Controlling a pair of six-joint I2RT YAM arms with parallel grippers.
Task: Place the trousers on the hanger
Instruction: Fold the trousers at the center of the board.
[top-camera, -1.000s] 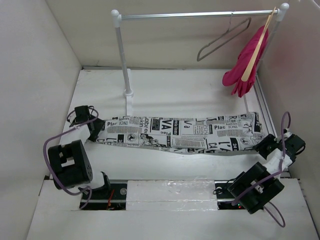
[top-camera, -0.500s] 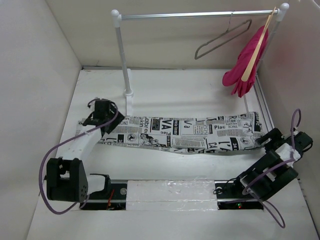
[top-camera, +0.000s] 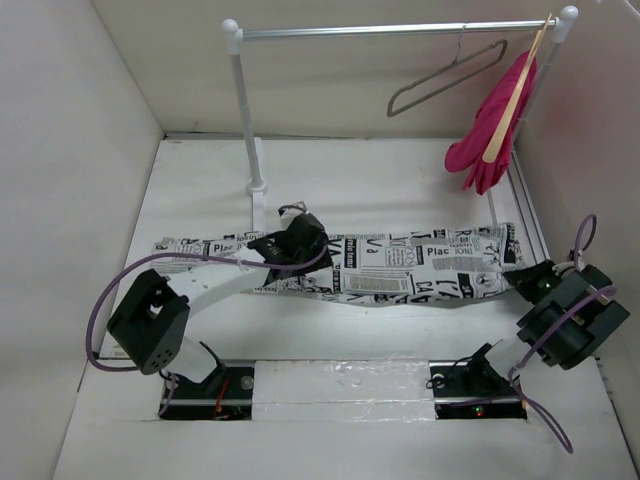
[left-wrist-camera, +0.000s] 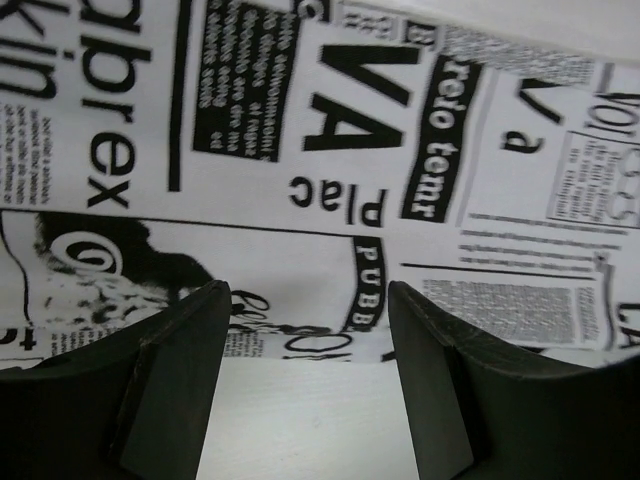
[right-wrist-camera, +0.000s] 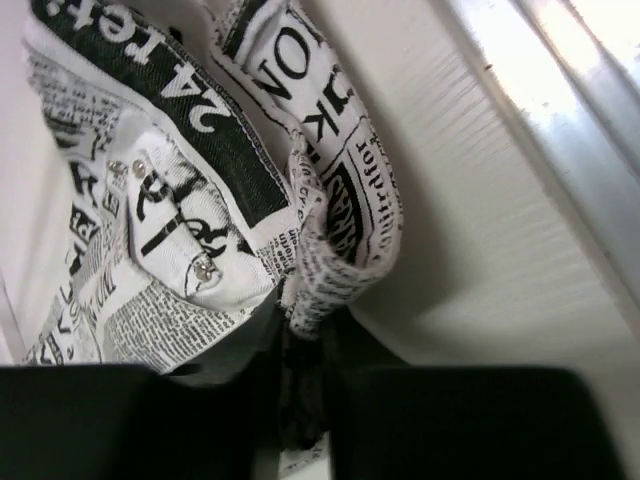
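The left gripper has swung from the left end of the trousers toward their middle, jaws spread. They lie flat on the table, long axis left-right, waistband rightward, pinched by the right gripper.

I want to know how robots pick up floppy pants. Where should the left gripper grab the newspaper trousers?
Probably the near long edge, about midway, coming down from above. The trousers lie flat and stretched along the table, so only an edge gives the open left gripper something to pinch. The right gripper pinches a fold at their right end.
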